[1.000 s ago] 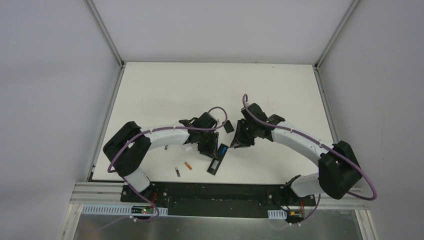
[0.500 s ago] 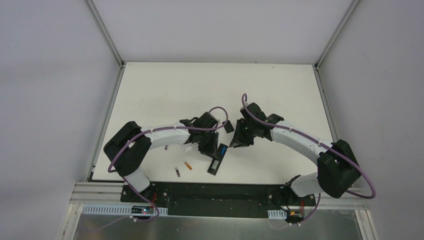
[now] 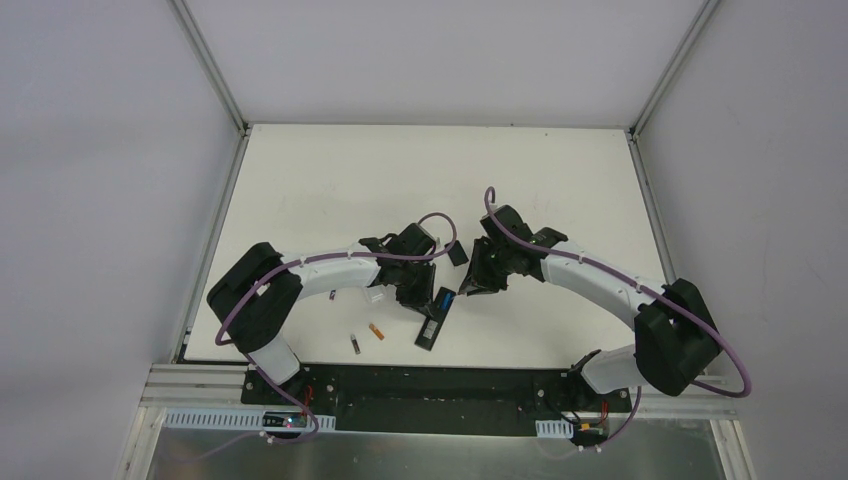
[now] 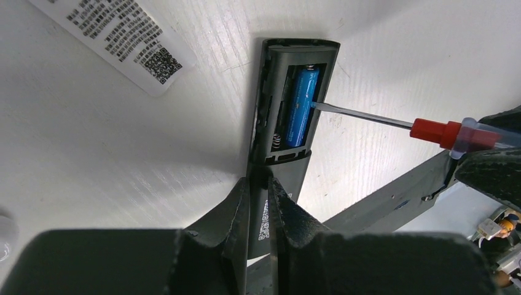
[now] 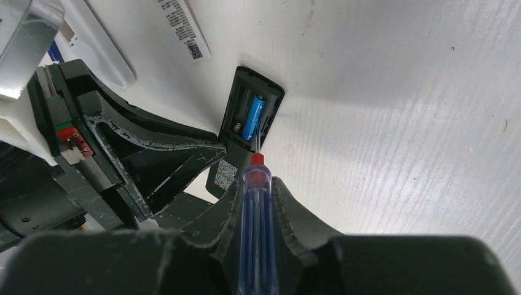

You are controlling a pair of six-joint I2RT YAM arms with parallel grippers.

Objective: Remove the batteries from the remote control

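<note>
The black remote control lies back up with its compartment uncovered. One blue battery sits in the right slot, and the left slot shows only a bare spring. My left gripper is shut to a thin slit, its tips over the remote's lower half. My right gripper is shut on the blue-handled screwdriver, whose blade tip touches the blue battery's side. From above, the remote control lies between both grippers. An orange battery and a dark battery lie loose to its left.
A white printed label lies just left of the black remote. A small black cover lies on the table behind the grippers. The table's near edge and the arm bases are close below.
My left gripper's jaws have drawn closer together over the remote. Both arms, the screwdriver and the loose batteries stay where they were.
</note>
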